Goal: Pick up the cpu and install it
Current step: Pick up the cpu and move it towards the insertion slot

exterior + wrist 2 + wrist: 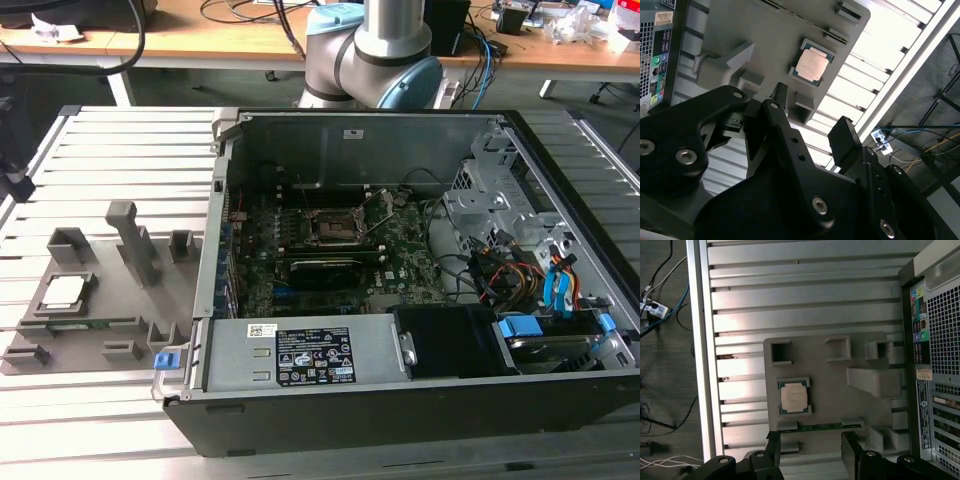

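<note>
Hovering above the slatted metal counter [805, 295], the fingers [850, 446] stand spread apart and released, grasping nothing; both wrist views show them so. The cpu [794, 396] lies flat in a square recess of the grey tray [835, 390], pale metal top up, ahead of the fingers and clear of their tips, touching neither; it sits roughly in line with the gap between them, a little toward one finger. Between the fingers and the cpu a thin green strip [815, 426] lies edge-up in a slot of the tray, just beside the cpu's recess. Off to one side of the fingers stands the computer case [935, 340], its perforated rear panel and ports in sight; the tray lies just beside it on the counter. In the exterior view the case has its side open, and the black socket [333, 228] on the green motherboard [260, 285] lies well apart from the cpu, which rests in the tray at the exterior view's left; the arm [385, 40] rises beyond the case.
</note>
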Robot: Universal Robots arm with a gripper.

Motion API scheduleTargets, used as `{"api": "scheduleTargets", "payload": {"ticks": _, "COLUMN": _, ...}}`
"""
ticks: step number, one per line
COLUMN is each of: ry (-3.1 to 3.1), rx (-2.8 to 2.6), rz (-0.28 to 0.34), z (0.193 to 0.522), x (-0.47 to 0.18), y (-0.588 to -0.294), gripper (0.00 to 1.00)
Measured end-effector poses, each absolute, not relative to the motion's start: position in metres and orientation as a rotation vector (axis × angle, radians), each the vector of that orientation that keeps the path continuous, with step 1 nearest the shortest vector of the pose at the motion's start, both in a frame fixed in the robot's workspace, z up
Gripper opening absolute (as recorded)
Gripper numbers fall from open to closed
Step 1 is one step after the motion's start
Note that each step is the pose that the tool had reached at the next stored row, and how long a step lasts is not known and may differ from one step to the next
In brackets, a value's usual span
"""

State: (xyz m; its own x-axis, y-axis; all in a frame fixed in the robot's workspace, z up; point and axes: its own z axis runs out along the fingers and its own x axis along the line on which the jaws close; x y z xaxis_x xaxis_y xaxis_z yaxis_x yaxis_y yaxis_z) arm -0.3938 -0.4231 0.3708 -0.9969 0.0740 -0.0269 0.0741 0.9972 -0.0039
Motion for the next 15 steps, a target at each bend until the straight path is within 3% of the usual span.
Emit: {"api": "scheduleTargets", "payload": {"ticks": 15, "ry": 3.113, "rx": 0.115, "rz": -0.009, "z": 0.3606, "x": -0.3938, "y": -0.4231, "gripper": 0.60}}
